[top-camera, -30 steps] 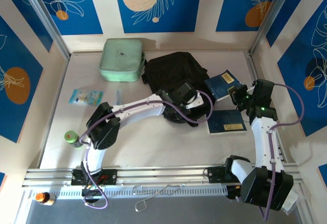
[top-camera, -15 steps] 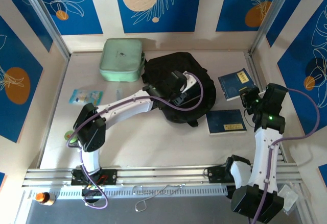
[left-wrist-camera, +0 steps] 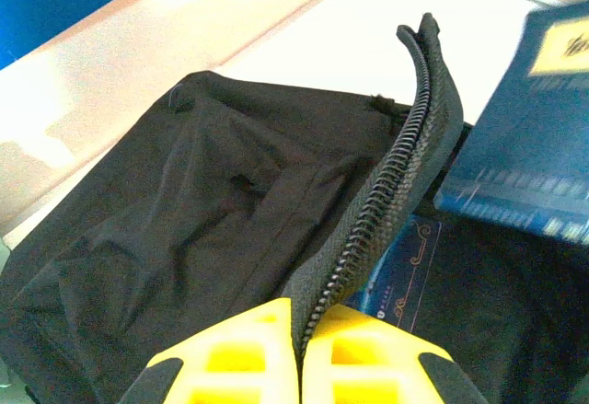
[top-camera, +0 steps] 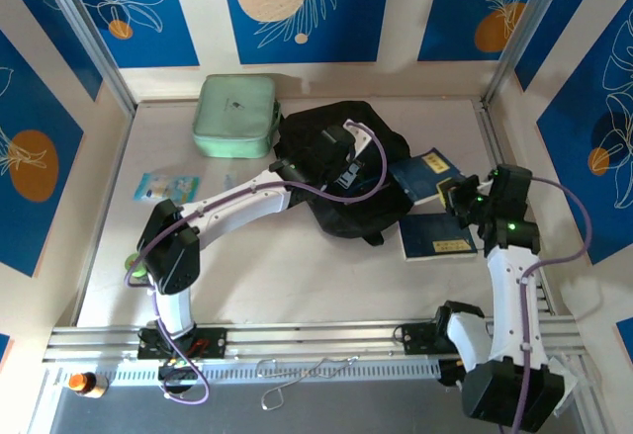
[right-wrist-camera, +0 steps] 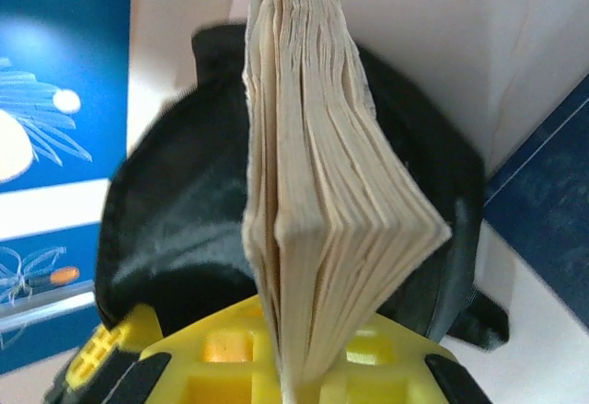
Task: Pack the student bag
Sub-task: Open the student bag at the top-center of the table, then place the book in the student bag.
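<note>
Top external view: the large black fabric student bag [top-camera: 346,215] lies at the centre-rear of the white table [top-camera: 257,266], beside a pale mint green zip case [top-camera: 235,116]. The left gripper [top-camera: 346,172] is over the bag. The right gripper [top-camera: 457,195] holds a blue softcover book [top-camera: 423,172] at the bag's right side, near a second blue book [top-camera: 438,236] lying flat. Left wrist view: the left gripper [left-wrist-camera: 301,349] is clenched on the bag's toothed zip edge [left-wrist-camera: 405,165], raised above the bag fabric [left-wrist-camera: 184,238]. Right wrist view: the right gripper [right-wrist-camera: 285,367] clamps the book [right-wrist-camera: 313,192], cream page edges towards the camera, with the bag [right-wrist-camera: 175,220] behind.

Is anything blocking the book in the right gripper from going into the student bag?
Nothing visible does. The left gripper holds the student bag open by its zipper edge, and the book in the right gripper faces the opening.
</note>
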{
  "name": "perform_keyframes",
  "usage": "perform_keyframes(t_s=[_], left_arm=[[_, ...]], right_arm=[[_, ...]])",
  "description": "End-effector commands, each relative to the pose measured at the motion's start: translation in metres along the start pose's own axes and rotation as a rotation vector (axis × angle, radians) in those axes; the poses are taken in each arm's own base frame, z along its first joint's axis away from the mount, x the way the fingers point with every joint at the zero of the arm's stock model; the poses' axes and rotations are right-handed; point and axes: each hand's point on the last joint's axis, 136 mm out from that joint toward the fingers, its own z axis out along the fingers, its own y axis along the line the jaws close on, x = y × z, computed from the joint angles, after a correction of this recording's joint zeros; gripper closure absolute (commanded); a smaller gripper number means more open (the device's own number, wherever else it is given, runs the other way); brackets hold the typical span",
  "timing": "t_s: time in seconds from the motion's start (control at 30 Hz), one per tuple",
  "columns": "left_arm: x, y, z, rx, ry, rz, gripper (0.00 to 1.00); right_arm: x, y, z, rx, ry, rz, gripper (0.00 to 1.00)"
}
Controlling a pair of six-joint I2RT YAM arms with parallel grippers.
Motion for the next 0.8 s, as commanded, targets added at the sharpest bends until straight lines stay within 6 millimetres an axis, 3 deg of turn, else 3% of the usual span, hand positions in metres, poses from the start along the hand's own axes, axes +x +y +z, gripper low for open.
perform_keyframes(t_s=[0.0, 0.33, 0.53, 0.77], left_arm=[[-0.062, 0.005, -0.023, 0.027, -0.192, -0.049, 1.00], [-0.065, -0.004, -0.030, 0.091, -0.217, -0.053, 1.00], [-0.063, -0.007, -0.032, 0.109, -0.209, -0.059, 1.00], [-0.059, -0.009, -0.031, 0.124, -0.199, -0.074, 1.00]], right_arm=[[0.018, 0.019, 0.013, -0.064, 0.069, 0.012, 1.00], [0.057, 0.018, 0.065, -0.032, 0.160, 0.006, 1.00], [0.052, 0.014, 0.098, -0.027, 0.153, 0.041, 1.00], [0.048, -0.017, 0.154, 0.079, 0.165, 0.126, 1.00]])
